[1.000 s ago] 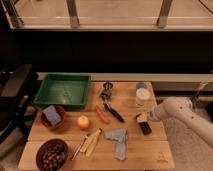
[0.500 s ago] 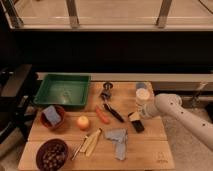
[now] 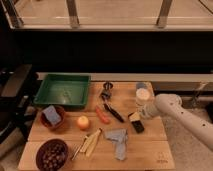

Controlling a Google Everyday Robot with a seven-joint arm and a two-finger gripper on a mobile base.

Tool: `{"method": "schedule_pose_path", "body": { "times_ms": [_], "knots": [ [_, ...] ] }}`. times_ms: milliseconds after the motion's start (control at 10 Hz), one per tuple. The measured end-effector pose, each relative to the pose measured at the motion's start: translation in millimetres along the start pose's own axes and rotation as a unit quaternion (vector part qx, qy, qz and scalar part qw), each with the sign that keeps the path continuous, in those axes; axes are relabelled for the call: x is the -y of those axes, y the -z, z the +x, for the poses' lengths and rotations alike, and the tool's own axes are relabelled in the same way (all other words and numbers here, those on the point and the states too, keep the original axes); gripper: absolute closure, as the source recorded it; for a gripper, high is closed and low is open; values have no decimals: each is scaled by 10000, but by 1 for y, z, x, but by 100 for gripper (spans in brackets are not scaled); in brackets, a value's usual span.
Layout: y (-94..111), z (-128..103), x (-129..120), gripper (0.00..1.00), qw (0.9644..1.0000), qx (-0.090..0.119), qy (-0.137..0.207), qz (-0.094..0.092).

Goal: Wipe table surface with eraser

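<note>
The eraser (image 3: 136, 123) is a small dark block with a pale top, lying on the wooden table (image 3: 150, 150) right of centre. My gripper (image 3: 140, 115) comes in from the right on a white arm (image 3: 175, 107) and sits right at the eraser's upper right end, touching or holding it. Its fingertips are hidden against the eraser.
A green tray (image 3: 62, 91) stands at the back left. A bowl with a blue sponge (image 3: 51, 116), a bowl of nuts (image 3: 51, 154), an orange fruit (image 3: 83, 122), a carrot (image 3: 102, 115), bananas, a grey cloth (image 3: 118, 140), a black tool (image 3: 111, 107) and a white cup (image 3: 143, 95) crowd the table.
My arm and gripper have moved left across the table, and the eraser has slid left with them.
</note>
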Motion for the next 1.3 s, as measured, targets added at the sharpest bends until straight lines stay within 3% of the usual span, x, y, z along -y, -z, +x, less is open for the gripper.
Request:
{"method": "schedule_pose_path", "body": {
  "times_ms": [400,800,1100,1300],
  "knots": [
    [6,5,2,100,9999,-13,-78,63],
    [47,45,31,100,9982,-19,-524,302],
    [56,80,29,100,9952,-42,-923,335],
    [60,84,36,100,9938,-1,-1039,389]
  ]
}}
